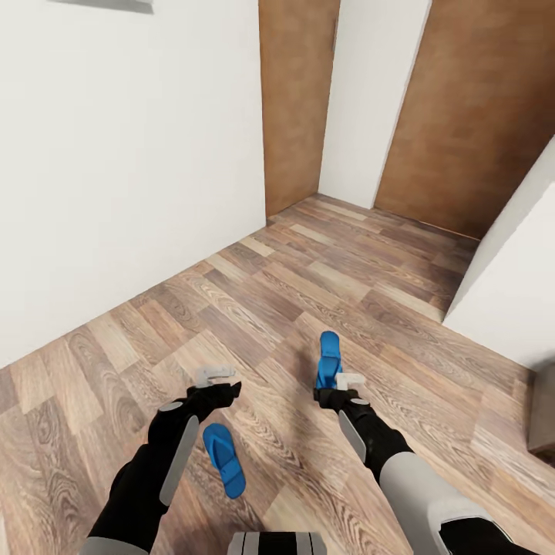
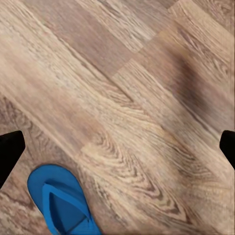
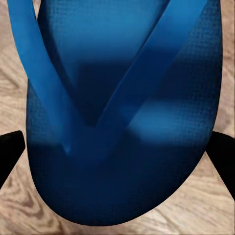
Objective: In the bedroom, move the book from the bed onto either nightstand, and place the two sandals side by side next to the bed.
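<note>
My right gripper (image 1: 344, 383) holds one sandal (image 1: 329, 359) between its fingers, off the floor, left gripper (image 1: 215, 375) open and empty.

Both my arms reach fwd & down in the head view, black forearms w/ grey panels, wrists bent so the grippers point downward. My left gripper (image 1: 215, 375) hangs w/ pale fingers spread, nothing between them; in its wrist view the two dark fingertips (image 2: 10, 149) sit at opposite edges, wide apart. My right gripper (image 1: 348, 381) is set lower & further fwd than the left, jaws likewise wide, dark tips (image 3: 11, 152) far apart w/ a sandal gripped between them.
</note>
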Available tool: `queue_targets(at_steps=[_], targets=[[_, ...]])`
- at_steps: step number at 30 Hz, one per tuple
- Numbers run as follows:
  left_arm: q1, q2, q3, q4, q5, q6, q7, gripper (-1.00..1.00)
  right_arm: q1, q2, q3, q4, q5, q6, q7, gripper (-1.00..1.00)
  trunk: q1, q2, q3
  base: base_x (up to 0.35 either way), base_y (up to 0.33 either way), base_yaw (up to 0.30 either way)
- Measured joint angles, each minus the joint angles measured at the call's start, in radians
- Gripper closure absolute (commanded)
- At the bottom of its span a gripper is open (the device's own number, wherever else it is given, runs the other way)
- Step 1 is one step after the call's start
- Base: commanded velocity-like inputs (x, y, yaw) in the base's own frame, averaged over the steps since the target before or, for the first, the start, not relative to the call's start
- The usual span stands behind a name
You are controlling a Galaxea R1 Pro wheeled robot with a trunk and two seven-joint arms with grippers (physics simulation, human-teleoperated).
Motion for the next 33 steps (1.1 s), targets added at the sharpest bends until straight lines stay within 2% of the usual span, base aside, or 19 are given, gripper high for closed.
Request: queue_targets(at_steps=[7,11,13,15,16,17,19,25,26,30,33], targets=[[0.0,-0.001,0.0,0.0,0.0,-0.002,0.0,-1.0,0.0,0.0,-0.001,-0.001,0.0,0.0,0.0,1.0,0.0,0.0,0.0,-0.098,-0.281,-0.067],[0.0,-0.001,0.003,0.001,0.001,-0.027,-0.003,-1.0,0.0,0.0,-0.001,-0.001,0.0,0.0,-0.001,1.0,0.0,0.0,0.0,-0.008,-0.052,-0.001],[0.0,-0.003,0.003,0.008,0.0,-0.039,-0.004,-1.0,0.0,0.0,-0.001,-0.001,0.0,0.0,-0.001,1.0,-0.001,0.0,0.01,0.0,-0.002,0.0],[0.0,-0.004,0.0,0.042,0.0,-0.042,-0.006,-1.0,0.0,0.0,-0.001,-0.002,0.001,0.0,-0.001,1.0,-0.002,0.001,0.021,0.0,0.0,0.0],[0.0,-0.003,-0.061,0.191,0.002,-0.141,-0.003,-1.0,0.0,0.0,-0.001,-0.003,0.001,0.0,-0.001,1.0,-0.003,0.001,0.026,0.0,0.0,0.0],[0.0,-0.003,-0.073,0.277,-0.001,-0.186,-0.001,-1.0,0.0,0.0,-0.001,-0.004,0.0,0.0,-0.001,1.0,-0.003,0.001,0.031,0.0,0.0,0.0],[0.0,-0.002,-0.082,0.352,-0.001,-0.239,0.0,-1.0,0.0,0.0,-0.001,-0.004,0.0,0.0,-0.001,1.0,-0.004,0.002,0.042,0.0,0.0,0.0],[0.0,0.002,-0.085,0.448,0.004,-0.28,0.001,-1.0,0.0,0.0,-0.003,-0.004,0.0,0.0,-0.001,1.0,-0.007,0.003,0.073,0.0,0.0,0.0],[0.0,0.008,-0.079,0.477,0.003,-0.346,0.002,-1.0,0.0,-0.001,-0.003,-0.004,0.001,-0.001,-0.003,1.0,-0.007,0.003,0.077,0.0,0.0,0.0],[0.0,0.018,-0.072,0.503,0.005,-0.402,0.002,-1.0,0.0,-0.001,-0.002,-0.003,0.0,-0.002,-0.001,1.0,-0.009,0.004,0.093,0.0,0.0,0.0],[0.0,0.041,-0.064,0.518,0.002,-0.428,0.001,-1.0,0.0,-0.001,-0.003,-0.003,0.0,-0.002,0.0,1.0,-0.01,0.005,0.105,0.0,0.0,0.0]])
